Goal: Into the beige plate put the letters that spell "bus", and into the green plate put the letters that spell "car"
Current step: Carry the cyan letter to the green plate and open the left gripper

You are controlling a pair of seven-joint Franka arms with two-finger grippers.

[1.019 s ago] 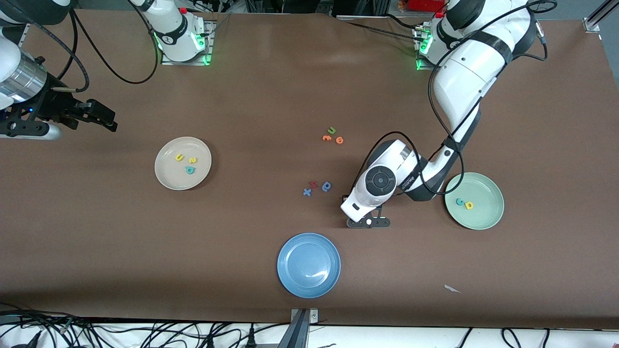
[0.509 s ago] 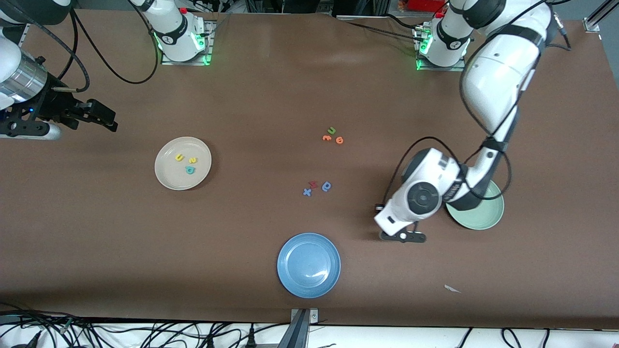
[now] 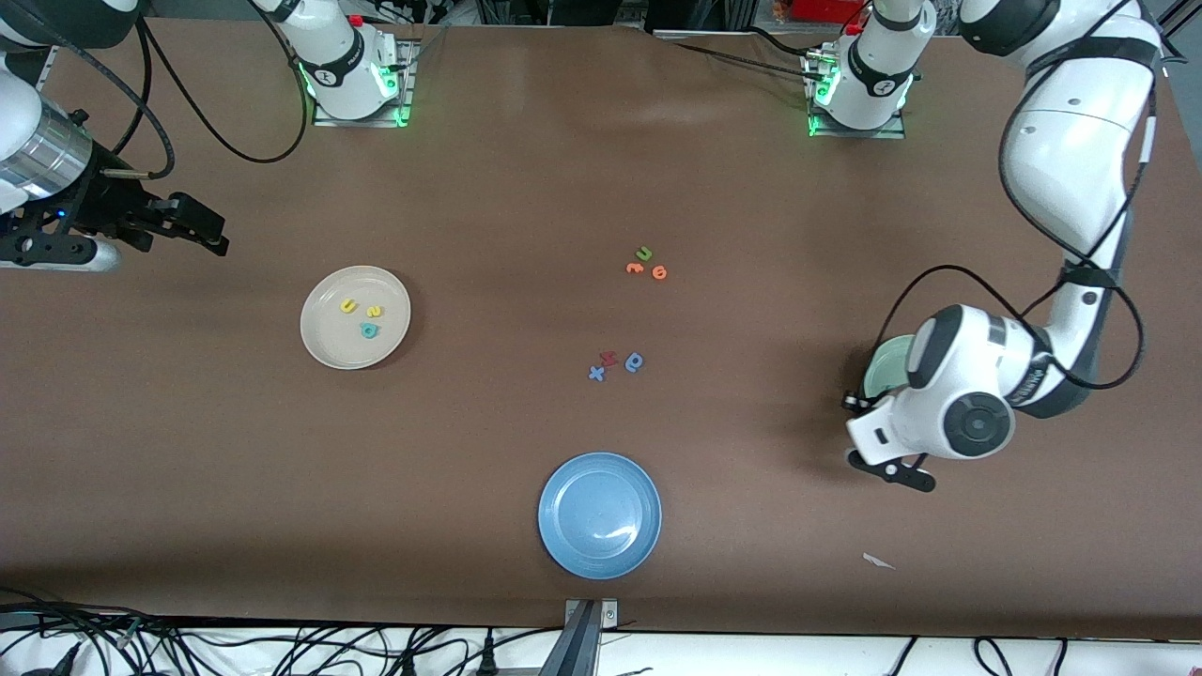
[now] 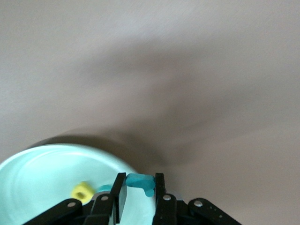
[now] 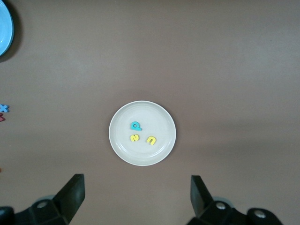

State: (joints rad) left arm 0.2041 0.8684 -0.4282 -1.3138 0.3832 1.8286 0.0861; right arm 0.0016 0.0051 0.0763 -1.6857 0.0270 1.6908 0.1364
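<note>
Left claw (image 4: 137,199) hangs over the green plate (image 4: 42,173) at the left arm's end of the counter (image 3: 526,169), fingers (image 4: 121,194) pinched narrow on a teal r (image 4: 140,182). Left wrist view shows the r between the fingertips above the plate's rim, with a yellow a (image 4: 83,191) lying in the plate and a bit of teal c (image 4: 104,188) just beside it, mostly hidden by the finger. In the front view the left arm covers nearly all of the green plate (image 3: 881,368).

Right claw (image 3: 192,227) waits wide apart and holding nothing, up over the counter at the right arm's end.

Beige plate (image 3: 324,343) sits toward the right arm's end and holds the teal b (image 3: 369,330), yellow u (image 3: 347,305) and yellow 2-shaped piece (image 3: 374,311), close together.

Mid-counter: green u (image 3: 644,253) with two orange letters (image 3: 647,270) touching or just beside it; nearer the front camera a blue x (image 3: 596,374), a red letter (image 3: 608,358) and a blue round-bowled letter (image 3: 635,361). Blue plate (image 3: 563,545) lies nearest the front camera.
</note>
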